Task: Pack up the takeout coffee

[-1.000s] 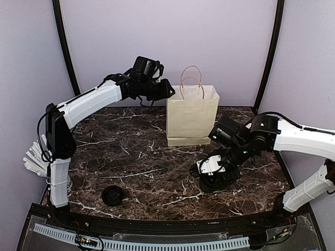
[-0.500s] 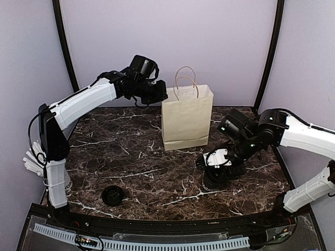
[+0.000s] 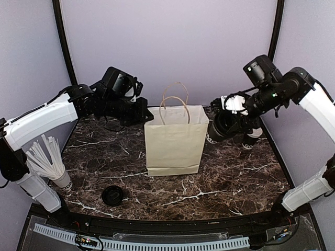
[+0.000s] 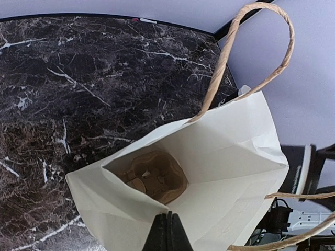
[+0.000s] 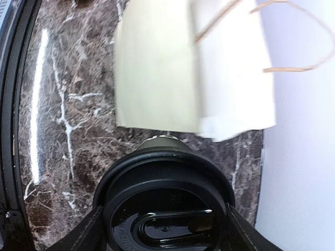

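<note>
The takeout coffee [image 3: 216, 130], a black cup under a black lid [image 5: 167, 206], hangs in the air just right of the paper bag [image 3: 175, 144]. My right gripper [image 3: 225, 123] is shut on it, a finger [image 5: 86, 232] on each side of the lid. The cream bag stands upright mid-table with its mouth open. My left gripper [image 3: 145, 116] is shut on the bag's left rim. In the left wrist view the closed gripper [image 4: 168, 225] pinches that rim, and a brown cardboard carrier [image 4: 155, 175] lies at the bottom of the bag [image 4: 235, 157].
A loose black lid [image 3: 112, 195] lies near the front left. A cup of white straws [image 3: 49, 159] stands at the left edge. Another cup [image 3: 252, 138] sits behind my right gripper, mostly hidden. The bag's rope handles [image 3: 174, 99] stick up.
My left arm has pulled the bag left and toward the front. My right arm has lifted the lidded cup off the table to beside the bag's top.
</note>
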### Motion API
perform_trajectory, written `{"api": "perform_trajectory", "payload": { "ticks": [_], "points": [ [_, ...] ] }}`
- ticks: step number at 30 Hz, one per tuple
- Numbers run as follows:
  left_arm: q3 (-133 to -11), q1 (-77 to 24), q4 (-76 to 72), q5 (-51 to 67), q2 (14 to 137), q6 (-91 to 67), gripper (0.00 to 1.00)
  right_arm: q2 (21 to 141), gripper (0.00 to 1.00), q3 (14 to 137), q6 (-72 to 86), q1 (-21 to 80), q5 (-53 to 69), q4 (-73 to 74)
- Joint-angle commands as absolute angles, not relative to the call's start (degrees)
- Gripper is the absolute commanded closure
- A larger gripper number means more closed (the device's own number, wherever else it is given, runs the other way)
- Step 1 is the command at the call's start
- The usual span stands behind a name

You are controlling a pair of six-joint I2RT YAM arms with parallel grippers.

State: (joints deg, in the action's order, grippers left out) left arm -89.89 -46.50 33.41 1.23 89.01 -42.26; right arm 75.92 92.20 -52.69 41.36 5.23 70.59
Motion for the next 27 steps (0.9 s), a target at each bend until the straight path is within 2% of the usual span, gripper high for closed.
{"api": "perform_trajectory", "payload": {
  "ticks": [1, 2, 5, 7, 11, 20, 27],
  "points": [
    [-84.39, -47.97, 36.17, 0.79, 82.25, -45.1, 0.93, 80.63, 0.53, 107.42, -54.3, 39.3, 9.26, 75.67],
    [-82.66, -48.01, 36.05, 0.79, 80.83, -45.6, 0.89, 82.08, 0.53, 111.22, -53.97, 39.26, 9.46, 76.16],
    [-80.88, -48.12, 36.52, -1.62, 78.83, -45.59, 0.67, 86.5, 0.52, 120.45, -52.74, 39.28, 11.96, 77.4],
    [-80.86, -48.17, 37.73, -2.74, 77.97, -44.61, 0.57, 88.93, 0.52, 124.47, -51.45, 39.37, 13.69, 77.73],
    [-82.13, -48.25, 38.87, -4.94, 75.8, -41.16, 0.45, 92.63, 0.52, 127.15, -50.52, 40.53, 15.38, 79.37],
    [-86.65, -48.09, 39.57, -9.93, 77.98, -31.92, 0.36, 94.47, 0.51, 124.26, -49.57, 50.39, 11.74, 81.14],
    [-76.7, -40.83, 28.91, -8.03, 76.78, -30.84, 0.32, 99.66, 0.52, 122.33, -47.29, 50.53, 11.62, 81.25]
  ]
}}
